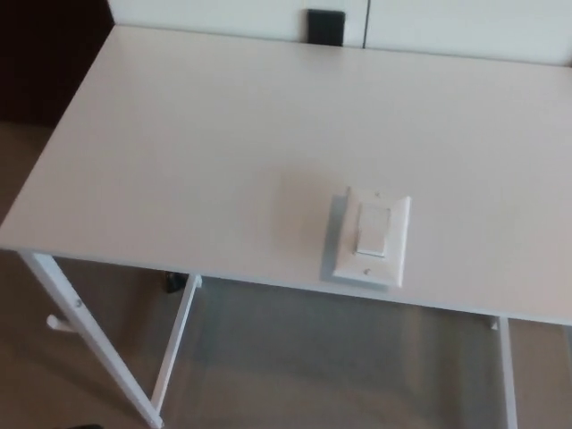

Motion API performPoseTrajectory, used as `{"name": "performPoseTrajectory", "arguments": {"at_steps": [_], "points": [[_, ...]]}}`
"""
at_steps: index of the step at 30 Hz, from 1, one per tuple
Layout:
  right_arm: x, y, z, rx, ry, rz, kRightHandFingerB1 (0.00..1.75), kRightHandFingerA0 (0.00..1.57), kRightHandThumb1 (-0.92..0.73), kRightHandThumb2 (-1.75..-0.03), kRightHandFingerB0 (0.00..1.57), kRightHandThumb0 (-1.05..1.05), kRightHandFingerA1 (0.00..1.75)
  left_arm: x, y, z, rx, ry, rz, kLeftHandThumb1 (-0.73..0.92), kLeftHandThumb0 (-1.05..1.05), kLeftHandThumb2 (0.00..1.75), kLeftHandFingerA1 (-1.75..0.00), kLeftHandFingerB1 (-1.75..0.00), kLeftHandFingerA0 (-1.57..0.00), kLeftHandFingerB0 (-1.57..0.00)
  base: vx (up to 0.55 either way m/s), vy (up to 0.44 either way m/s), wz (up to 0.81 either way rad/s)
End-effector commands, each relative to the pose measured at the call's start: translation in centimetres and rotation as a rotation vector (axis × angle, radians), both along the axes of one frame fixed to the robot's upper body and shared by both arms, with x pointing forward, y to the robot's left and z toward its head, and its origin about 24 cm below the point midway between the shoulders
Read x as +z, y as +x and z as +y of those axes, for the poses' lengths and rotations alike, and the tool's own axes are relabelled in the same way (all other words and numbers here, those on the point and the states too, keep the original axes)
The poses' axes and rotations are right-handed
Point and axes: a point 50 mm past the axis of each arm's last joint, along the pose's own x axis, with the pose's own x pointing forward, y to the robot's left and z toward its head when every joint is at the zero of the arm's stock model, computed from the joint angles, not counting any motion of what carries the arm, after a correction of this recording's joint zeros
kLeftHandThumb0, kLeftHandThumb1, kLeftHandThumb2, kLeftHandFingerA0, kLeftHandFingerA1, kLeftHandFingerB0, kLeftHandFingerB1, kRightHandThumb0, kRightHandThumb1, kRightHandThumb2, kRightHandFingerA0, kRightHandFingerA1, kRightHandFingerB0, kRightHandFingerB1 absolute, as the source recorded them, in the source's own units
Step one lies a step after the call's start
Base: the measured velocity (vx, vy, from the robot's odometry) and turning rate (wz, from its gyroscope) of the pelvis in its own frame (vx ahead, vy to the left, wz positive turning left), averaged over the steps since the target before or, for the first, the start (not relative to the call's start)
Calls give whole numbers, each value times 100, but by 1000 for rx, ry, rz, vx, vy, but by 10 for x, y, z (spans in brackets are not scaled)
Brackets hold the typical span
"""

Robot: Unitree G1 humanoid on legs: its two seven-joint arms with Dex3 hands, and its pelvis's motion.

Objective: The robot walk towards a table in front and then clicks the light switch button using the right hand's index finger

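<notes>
With neither hand in view, the approach seems nearly done; next, pressing the white rectangular rocker light switch (372, 239) near the white tabletop (197, 143) front edge.

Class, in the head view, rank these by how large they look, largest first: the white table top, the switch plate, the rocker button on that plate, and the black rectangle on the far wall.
1. White table top
2. Switch plate
3. Rocker button and black rectangle: they look alike, and the rectangle lies farther off, so no ranking.

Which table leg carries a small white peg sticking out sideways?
The slanted front-left leg, with the peg on its outer side; the other legs visible show none.
</notes>
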Motion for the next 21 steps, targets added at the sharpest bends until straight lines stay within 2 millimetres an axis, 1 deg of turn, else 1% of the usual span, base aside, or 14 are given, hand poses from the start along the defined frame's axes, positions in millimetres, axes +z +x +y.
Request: {"name": "performPoseTrajectory", "arguments": {"at_steps": [1, 7, 8, 9, 17, 21], "points": [[1, 0, -5, 15, -25, 1, 50, 39, -53, -93, 13, -13, 62, 3, -2, 2, -15, 18, 3, 68, -31, 61, -43, -38, -46, -40, 46, 39, 21], [2, 1, -3, 24, -24, 2, 50, 39, -53, -93, 13, -12, 62, 2, -6, 4, -3, 15, 3, 67, -33, 59, -43, -38, -47, -41, -1, -7, 1], [2, 1, -4, 26, -17, 3, 40, 46, -72, -60, 20, -12, 55, 2, -6, 5, 4, 16, 4, 66, -33, 59, -43, -38, -48, -41, 0, 0, 0], [2, 1, -4, 21, -15, 4, 50, 38, -53, -93, 13, -11, 62, 2, -6, 5, 11, 13, 3, 68, -32, 60, -43, -38, -48, -41, 0, 0, 0], [4, 7, -3, 37, -26, 2, 50, 39, -52, -92, 13, -12, 62, 4, 1, 8, 18, 5, -11, 67, -33, 60, -43, -39, -45, -42, 0, 0, 0], [4, 10, -3, 59, -45, 3, 50, 39, -53, -93, 13, -12, 62, 4, 4, 14, 5, 2, -3, 66, -32, 60, -43, -39, -44, -40, 0, 0, 0]]}}
